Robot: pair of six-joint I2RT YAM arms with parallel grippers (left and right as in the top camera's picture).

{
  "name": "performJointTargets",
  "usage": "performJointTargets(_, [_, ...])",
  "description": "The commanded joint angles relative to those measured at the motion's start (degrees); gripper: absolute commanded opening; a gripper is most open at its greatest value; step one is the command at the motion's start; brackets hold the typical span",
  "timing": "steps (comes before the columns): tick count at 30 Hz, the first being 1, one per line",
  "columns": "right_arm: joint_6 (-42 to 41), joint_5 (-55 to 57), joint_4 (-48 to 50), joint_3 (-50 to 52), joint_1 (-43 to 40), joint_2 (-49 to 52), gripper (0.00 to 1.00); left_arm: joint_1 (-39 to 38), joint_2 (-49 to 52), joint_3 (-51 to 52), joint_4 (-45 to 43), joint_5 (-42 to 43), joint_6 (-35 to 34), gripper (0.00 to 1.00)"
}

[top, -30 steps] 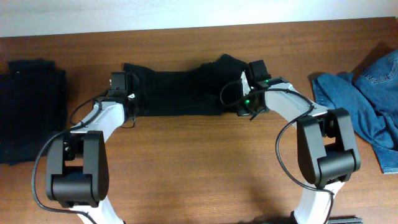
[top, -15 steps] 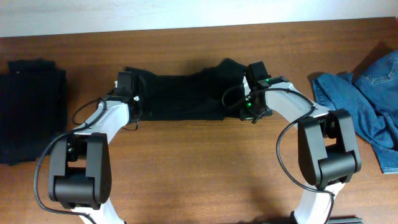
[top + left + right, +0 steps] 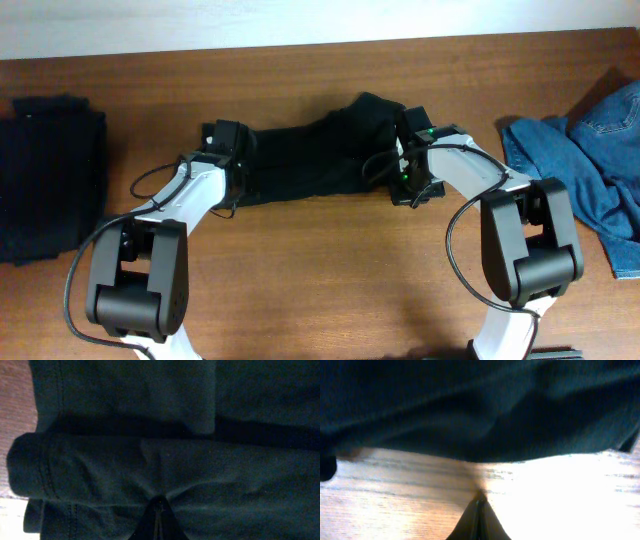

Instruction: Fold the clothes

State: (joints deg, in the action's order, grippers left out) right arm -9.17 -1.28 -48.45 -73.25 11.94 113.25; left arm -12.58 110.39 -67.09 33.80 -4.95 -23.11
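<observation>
From overhead, a plain black soft-cloth garment (image 3: 300, 165) lies bunched in a long band across the middle of the brown wooden counter (image 3: 320, 280). The left tool (image 3: 232, 142) sits at its left end and the right tool (image 3: 412, 120) at its right end. Both sets of tips are hidden under the arms' own housings, so neither grip can be read here. A dark folded stack of cloth (image 3: 50, 180) lies at the far left, its layers too dark to separate. A crumpled blue denim garment (image 3: 590, 170) at the far right is cut off by the edge.

In the left wrist view, the left tool (image 3: 159, 510) is closed, and the black cloth puckers into its tips, pinched. A rolled fold runs above it, with a stitched hem at its left end.

In the right wrist view, the right tool (image 3: 480, 500) is also closed, with blurred wood behind the tips. The garment's edge lies just beyond, and I cannot tell if any cloth is caught.
</observation>
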Motion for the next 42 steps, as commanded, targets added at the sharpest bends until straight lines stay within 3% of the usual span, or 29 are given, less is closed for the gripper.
performJointTargets(1, [-0.7, 0.9, 0.1, 0.4, 0.5, -3.7, 0.04, -0.9, 3.7, 3.6, 3.4, 2.8, 0.7, 0.01])
performJointTargets(7, [0.1, 0.9, 9.6, 0.4, 0.5, -7.0, 0.04, -0.9, 3.7, 3.6, 3.6, -0.1, 0.2, 0.0])
performJointTargets(13, [1.1, 0.9, 19.5, 0.7, 0.5, -4.3, 0.04, -0.9, 3.7, 3.6, 3.3, -0.1, 0.0, 0.01])
performJointTargets(20, [1.0, 1.1, 24.6, 0.7, 0.4, -0.2, 0.04, -0.9, 3.7, 3.6, 3.1, -0.1, 0.0, 0.01])
performJointTargets(30, [1.4, 5.3, 20.6, 1.2, 0.3, 2.5, 0.04, -0.9, 3.7, 3.6, 2.8, -0.9, 0.0, 0.01])
performJointTargets(42, [-0.8, 9.5, 5.3, 1.3, -1.5, 2.5, 0.04, -0.9, 3.7, 3.6, 3.0, -0.9, 0.0, 0.01])
